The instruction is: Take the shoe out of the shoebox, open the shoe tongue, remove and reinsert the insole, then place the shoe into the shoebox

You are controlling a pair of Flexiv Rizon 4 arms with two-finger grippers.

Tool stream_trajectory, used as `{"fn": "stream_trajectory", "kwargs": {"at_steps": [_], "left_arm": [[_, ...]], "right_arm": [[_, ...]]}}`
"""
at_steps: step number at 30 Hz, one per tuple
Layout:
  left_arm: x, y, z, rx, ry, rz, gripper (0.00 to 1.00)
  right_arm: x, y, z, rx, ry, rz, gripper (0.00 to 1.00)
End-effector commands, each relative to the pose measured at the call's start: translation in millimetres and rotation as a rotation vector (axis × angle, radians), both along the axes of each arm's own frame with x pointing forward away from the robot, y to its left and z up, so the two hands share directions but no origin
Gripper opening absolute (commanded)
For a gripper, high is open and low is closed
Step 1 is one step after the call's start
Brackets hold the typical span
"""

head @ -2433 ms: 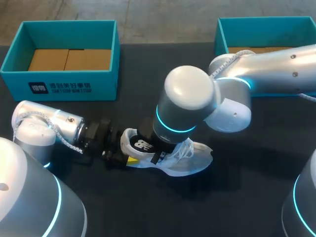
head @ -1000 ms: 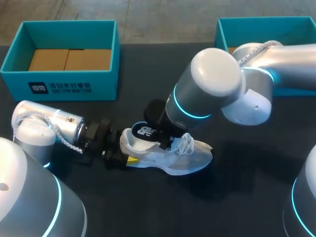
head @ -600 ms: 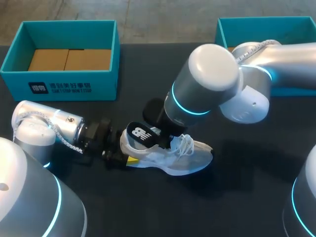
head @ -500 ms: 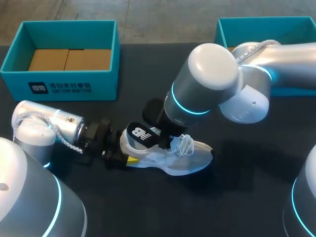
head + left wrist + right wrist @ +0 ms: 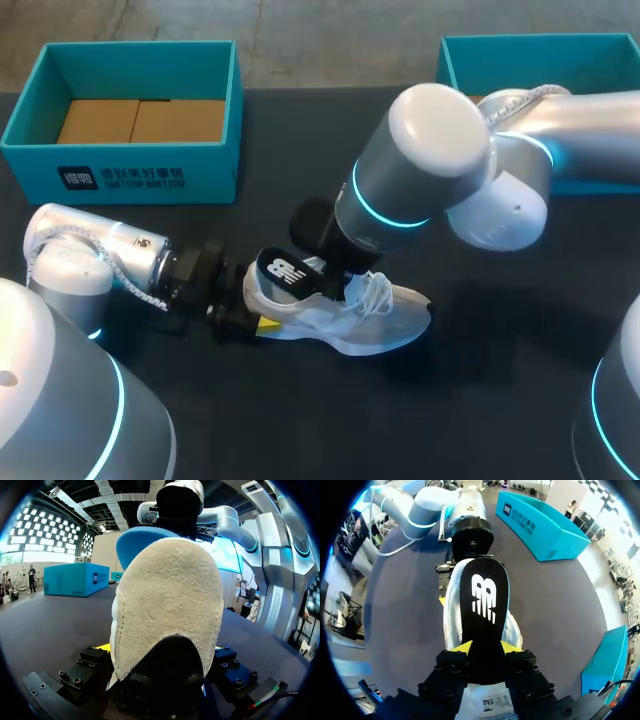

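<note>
Head view: white shoe (image 5: 350,318) resting on the dark surface (image 5: 300,420), toe toward 4 o'clock, heel at 9 o'clock clamped on both sides by left end effector (image 5: 255,310), black insole (image 5: 284,272) tilted up out of the collar, pinched narrow by right end effector (image 5: 328,290), teal shoebox (image 5: 130,175) at 10 o'clock.

The right end effector (image 5: 486,649) has pulled back — the insole (image 5: 283,272) now tilts up out of the shoe (image 5: 385,320).
</note>
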State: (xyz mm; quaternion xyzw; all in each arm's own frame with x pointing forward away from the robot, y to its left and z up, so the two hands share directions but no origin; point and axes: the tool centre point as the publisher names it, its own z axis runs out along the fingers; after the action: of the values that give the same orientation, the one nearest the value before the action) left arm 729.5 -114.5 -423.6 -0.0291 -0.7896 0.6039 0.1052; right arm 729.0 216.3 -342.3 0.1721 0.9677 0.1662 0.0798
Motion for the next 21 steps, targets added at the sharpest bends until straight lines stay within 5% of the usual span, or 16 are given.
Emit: {"fn": "stream_trajectory", "kwargs": {"at_steps": [1,21], "left_arm": [[0.8,2,-3,0.000,0.000,0.001,0.00],[0.8,2,-3,0.000,0.000,0.001,0.00]], "right_arm": [[3.8,1,0,0.006,0.006,0.007,0.35],[17.9,21,27,0.128,0.112,0.124,0.35]]}}
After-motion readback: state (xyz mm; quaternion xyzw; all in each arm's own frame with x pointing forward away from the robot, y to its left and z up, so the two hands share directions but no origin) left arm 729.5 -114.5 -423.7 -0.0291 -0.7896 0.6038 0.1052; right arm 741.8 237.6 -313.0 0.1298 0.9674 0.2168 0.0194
